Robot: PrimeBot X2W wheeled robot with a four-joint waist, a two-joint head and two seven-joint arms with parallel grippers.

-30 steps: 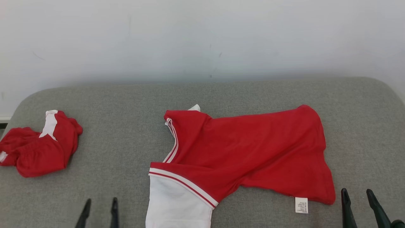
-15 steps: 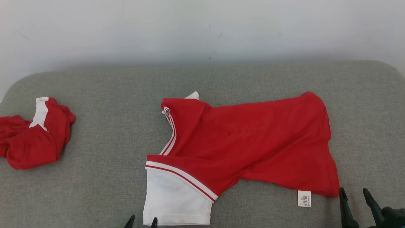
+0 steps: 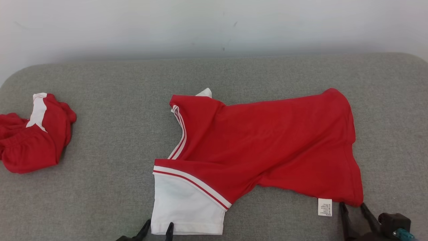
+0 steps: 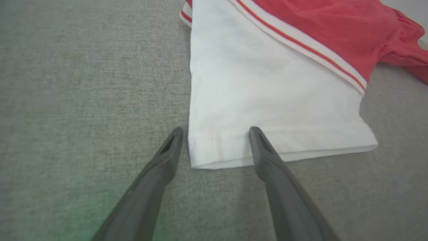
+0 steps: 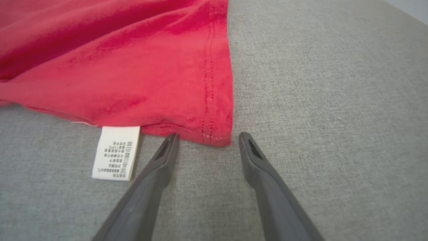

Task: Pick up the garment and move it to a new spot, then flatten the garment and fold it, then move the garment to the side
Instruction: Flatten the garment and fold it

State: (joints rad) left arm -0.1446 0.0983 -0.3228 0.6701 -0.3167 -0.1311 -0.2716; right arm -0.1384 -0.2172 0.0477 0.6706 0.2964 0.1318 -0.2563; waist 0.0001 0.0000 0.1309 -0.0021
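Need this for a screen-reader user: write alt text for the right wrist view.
Two dark fingers of the right gripper stand open, their tips either side of the stitched hem corner of a red garment lying on a grey fabric surface. A white care label sticks out from under the hem, left of the fingers.

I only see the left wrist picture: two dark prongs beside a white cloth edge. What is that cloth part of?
Observer: It is the white sleeve of a red short-sleeved shirt with striped trim, spread across a grey fabric cushion.
Operator: Is the other arm doing anything?
Observer: The right pincer stands open at the shirt's red hem corner, beside a white care label.
Operator: Anything else lying there?
Observer: A second crumpled red and white garment lies near the cushion's left end.
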